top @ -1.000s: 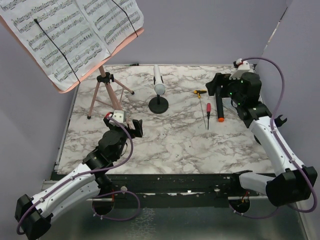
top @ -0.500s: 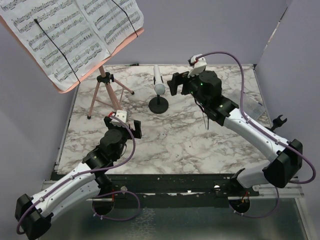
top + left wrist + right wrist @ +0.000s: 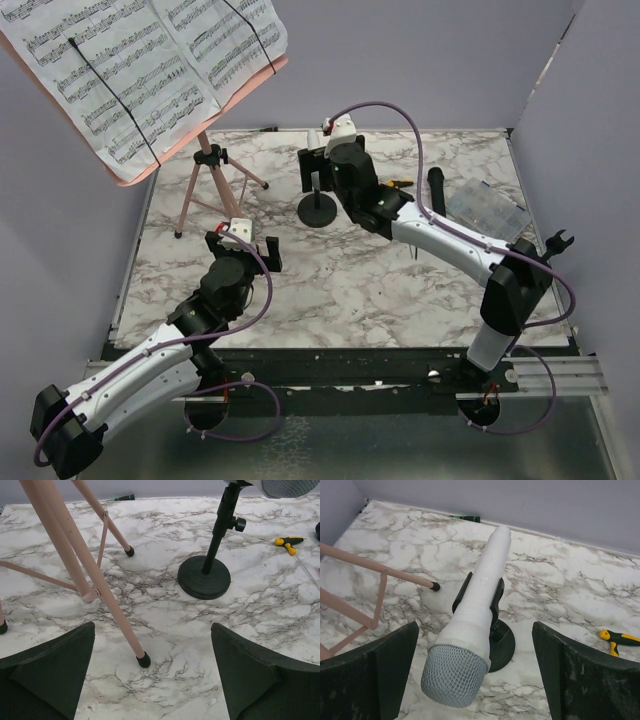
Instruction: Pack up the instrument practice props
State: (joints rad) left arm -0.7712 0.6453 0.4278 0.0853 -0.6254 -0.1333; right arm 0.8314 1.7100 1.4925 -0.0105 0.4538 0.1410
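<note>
The pink tripod music rest (image 3: pixel 200 185) stands at the back left and holds white sheet-music pages (image 3: pixel 140 70). The white microphone (image 3: pixel 480 605) sits tilted in a black round-based holder (image 3: pixel 318 212). My right gripper (image 3: pixel 318 172) is open, with one finger on each side of the microphone's mesh head and not touching it in the right wrist view (image 3: pixel 474 645). A black microphone (image 3: pixel 436 188) lies at the back right. My left gripper (image 3: pixel 245 250) is open and empty. It sits just in front of a tripod foot (image 3: pixel 143 660). The second holder is partly hidden behind my right arm.
A clear plastic box (image 3: pixel 487 207) lies at the right by the black microphone. A yellow-handled tool (image 3: pixel 620 639) lies right of the holder. A green-handled tool (image 3: pixel 467 518) lies along the back wall. Grey walls close in the table.
My right arm has swung from the back right corner leftward to the white microphone. The clear box and black microphone now show. The left arm has hardly moved.
</note>
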